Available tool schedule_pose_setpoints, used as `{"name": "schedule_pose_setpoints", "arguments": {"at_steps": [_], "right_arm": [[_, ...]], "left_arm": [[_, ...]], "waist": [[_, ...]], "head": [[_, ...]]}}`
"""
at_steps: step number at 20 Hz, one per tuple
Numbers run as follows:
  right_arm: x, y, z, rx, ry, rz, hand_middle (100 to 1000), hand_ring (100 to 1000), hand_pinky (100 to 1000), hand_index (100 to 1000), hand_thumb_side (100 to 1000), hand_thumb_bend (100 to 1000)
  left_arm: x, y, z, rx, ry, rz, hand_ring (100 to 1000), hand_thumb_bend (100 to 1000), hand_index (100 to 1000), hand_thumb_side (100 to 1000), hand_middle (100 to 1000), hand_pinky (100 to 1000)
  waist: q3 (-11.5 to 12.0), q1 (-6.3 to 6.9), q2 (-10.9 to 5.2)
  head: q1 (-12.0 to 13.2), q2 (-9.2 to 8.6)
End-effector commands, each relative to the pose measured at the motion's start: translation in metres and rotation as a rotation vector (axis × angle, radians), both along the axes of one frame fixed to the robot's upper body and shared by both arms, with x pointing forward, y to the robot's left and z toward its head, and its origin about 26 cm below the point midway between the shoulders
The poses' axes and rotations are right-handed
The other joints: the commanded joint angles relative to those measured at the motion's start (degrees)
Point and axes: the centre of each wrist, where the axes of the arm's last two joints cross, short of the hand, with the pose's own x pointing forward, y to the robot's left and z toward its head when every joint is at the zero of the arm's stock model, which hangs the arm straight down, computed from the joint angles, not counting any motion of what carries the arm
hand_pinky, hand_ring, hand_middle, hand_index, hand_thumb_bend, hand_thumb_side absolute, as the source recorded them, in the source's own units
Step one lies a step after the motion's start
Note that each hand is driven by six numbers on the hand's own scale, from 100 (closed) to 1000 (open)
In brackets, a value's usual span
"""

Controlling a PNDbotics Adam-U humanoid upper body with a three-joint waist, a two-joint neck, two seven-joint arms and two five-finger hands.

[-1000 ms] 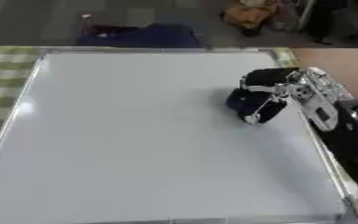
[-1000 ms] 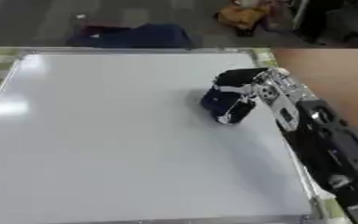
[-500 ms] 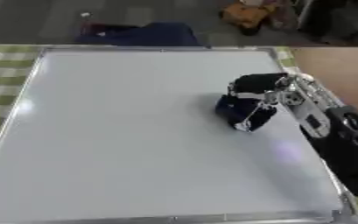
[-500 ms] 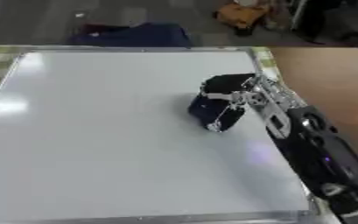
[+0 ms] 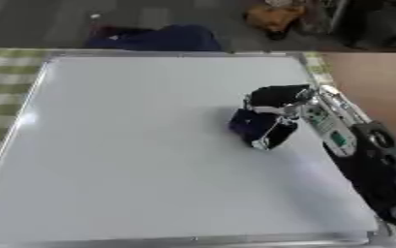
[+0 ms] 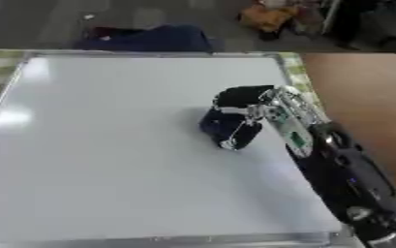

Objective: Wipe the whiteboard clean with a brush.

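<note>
— Since a second ago the right hand (image 5: 279,107) has slid with the brush away from the board's right edge, toward the middle and a little nearer the robot. What is the biggest thing in view?

— That is the large white rectangular whiteboard (image 5: 133,145) with its thin silver frame. It lies flat and takes up nearly the whole view, and its face looks white all over, with only soft glare near the left edge.

— What is it lying on?

— On a surface covered by a green and white checked cloth (image 5: 2,92), which shows along the left side and in a thin strip past the right edge of the frame. To the right of that strip there is a brown wooden top (image 5: 370,87).

— And the arm?

— It is black with silver joints and comes in from the lower right corner, reaching across the right part of the board.

— What are the fingers doing?

— They are curled down round a small dark blue, blocky brush (image 5: 256,125), gripping it from above.

— Where exactly does the brush sit?

— Right of the board's centre, its underside against the white face, well apart from the frame on every side.

— Anything beyond the board?

— Just past the far edge lies a dark blue bundle of cloth (image 5: 163,38) on the floor.
</note>
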Motion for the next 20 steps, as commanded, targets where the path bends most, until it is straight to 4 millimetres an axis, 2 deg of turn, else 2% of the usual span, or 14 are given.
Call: {"name": "schedule_pose_setpoints", "arguments": {"at_steps": [1,12,20], "right_arm": [[-0.002,0.007,0.01,-0.146,0.041,0.095,100,225,216,238,233,100],[-0.007,0.021,0.005,-0.174,0.057,0.179,100,220,210,233,225,100],[-0.009,0.018,0.003,-0.171,0.066,0.157,100,223,213,236,226,100]], "left_arm": [[-0.004,0.002,0.008,0.015,-0.027,0.004,520,121,526,948,524,452],[-0.004,0.002,0.01,0.013,-0.028,0.008,522,128,528,942,524,454],[-0.004,0.002,0.01,0.01,-0.029,0.009,522,130,528,940,524,454]], "waist": [[0.1,0.04,-1.34],[-0.3,-0.3,-1.66],[-0.4,-0.32,-1.87]], "head": [[0.1,0.18],[0.6,0.74],[0.6,0.65]]}}
